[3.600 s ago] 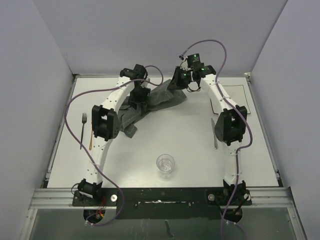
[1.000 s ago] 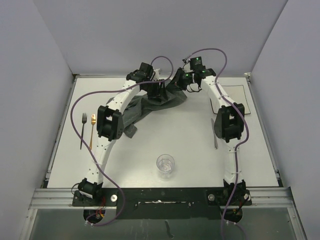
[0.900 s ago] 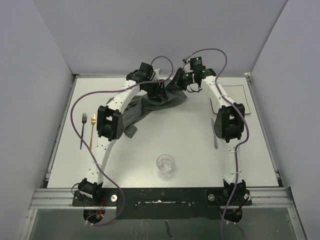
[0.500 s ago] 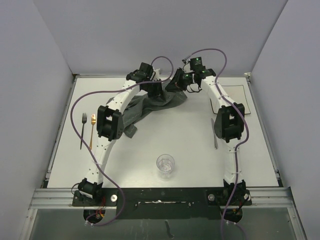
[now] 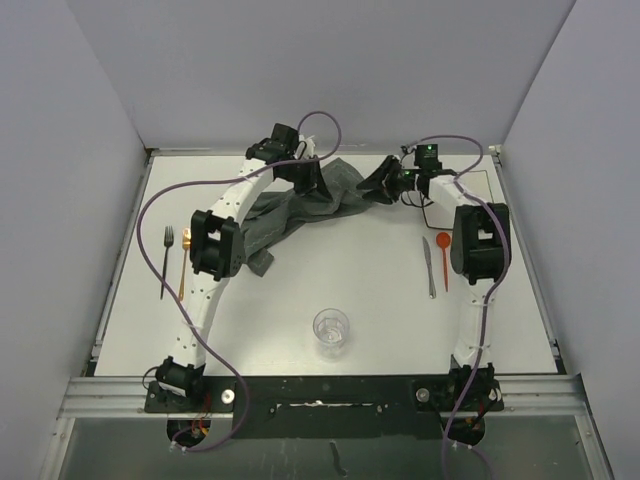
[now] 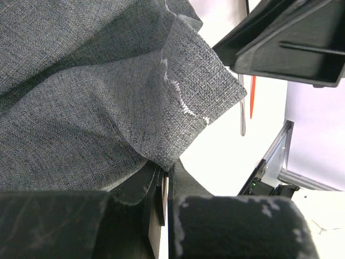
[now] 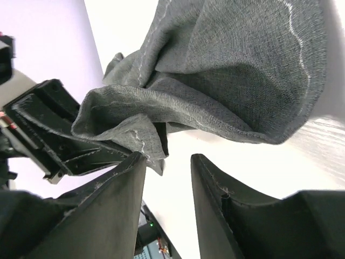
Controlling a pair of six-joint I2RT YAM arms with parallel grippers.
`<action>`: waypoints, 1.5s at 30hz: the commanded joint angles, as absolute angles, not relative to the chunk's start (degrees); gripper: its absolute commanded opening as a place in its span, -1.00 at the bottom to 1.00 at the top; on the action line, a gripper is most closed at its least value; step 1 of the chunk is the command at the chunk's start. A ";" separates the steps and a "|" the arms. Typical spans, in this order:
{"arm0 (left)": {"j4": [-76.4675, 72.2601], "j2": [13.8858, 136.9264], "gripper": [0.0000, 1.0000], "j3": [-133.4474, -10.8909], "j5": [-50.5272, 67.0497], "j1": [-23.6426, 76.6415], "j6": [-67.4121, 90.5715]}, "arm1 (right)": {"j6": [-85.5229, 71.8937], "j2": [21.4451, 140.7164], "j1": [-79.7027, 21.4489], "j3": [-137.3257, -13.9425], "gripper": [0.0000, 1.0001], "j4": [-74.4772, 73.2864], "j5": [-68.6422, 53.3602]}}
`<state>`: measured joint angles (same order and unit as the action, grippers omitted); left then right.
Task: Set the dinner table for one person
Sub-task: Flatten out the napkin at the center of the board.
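Left hand (image 6: 163, 190) pinched shut on crumpled placemat (image 5: 285, 210); right hand (image 7: 167, 159) has fingers apart and holds nothing, just beside the cloth's right edge.
Counter (image 5: 330, 270) spans the whole view under both arms, and the placemat sits bunched at its far middle, not flat. Task looks early: the mat needs spreading, and nothing is on it yet. Count: 1 placemat, 1 clear glass (image 5: 331, 329) near the front middle, 1 dark fork (image 5: 166, 262) and 1 gold utensil (image 5: 182, 272) (type unclear) side by side at left, 1 silver knife (image 5: 429, 268) and 1 orange spoon (image 5: 444, 258) side by side at right, 1 white square plate (image 5: 482, 188) far right, partly hidden by the right arm. Cutlery, glass and plate all lie apart from the mat, so the whole place setting is left to arrange.
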<state>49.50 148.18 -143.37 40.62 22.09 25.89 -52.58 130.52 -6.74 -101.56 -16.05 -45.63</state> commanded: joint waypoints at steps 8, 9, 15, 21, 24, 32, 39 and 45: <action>44.70 141.92 -1.00 -143.15 46.22 21.53 28.85 | -59.29 117.63 -6.83 -90.70 -0.21 3.42 -48.73; 44.43 141.74 -1.00 -142.91 46.43 21.54 29.03 | -61.12 117.65 -7.01 -88.77 -0.22 6.79 -48.98; 43.77 141.52 -1.00 -142.69 48.19 21.32 29.91 | -68.21 119.48 -9.04 -81.18 -0.26 19.02 -49.51; 42.22 141.09 -1.00 -142.56 50.37 20.85 31.67 | -73.13 120.00 -9.25 -75.12 -0.29 27.56 -47.24; 41.78 140.85 -1.00 -142.44 51.39 20.62 32.38 | -73.47 120.56 -9.08 -74.88 -0.30 28.12 -46.56; 40.15 138.80 -1.00 -140.28 52.81 20.16 33.16 | -75.82 121.57 -7.68 -74.11 -0.32 31.09 -42.82; 39.49 138.14 -1.00 -139.62 54.09 20.03 33.80 | -76.61 124.19 -7.62 -77.86 -0.33 31.75 -41.76; 39.00 137.56 -1.00 -139.09 54.83 20.04 34.08 | -78.19 126.88 -7.69 -81.12 -0.33 32.79 -41.98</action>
<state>42.72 145.62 -139.06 52.16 20.40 33.74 -76.86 126.19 -7.57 -77.60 27.62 -42.50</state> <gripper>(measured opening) 0.013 0.336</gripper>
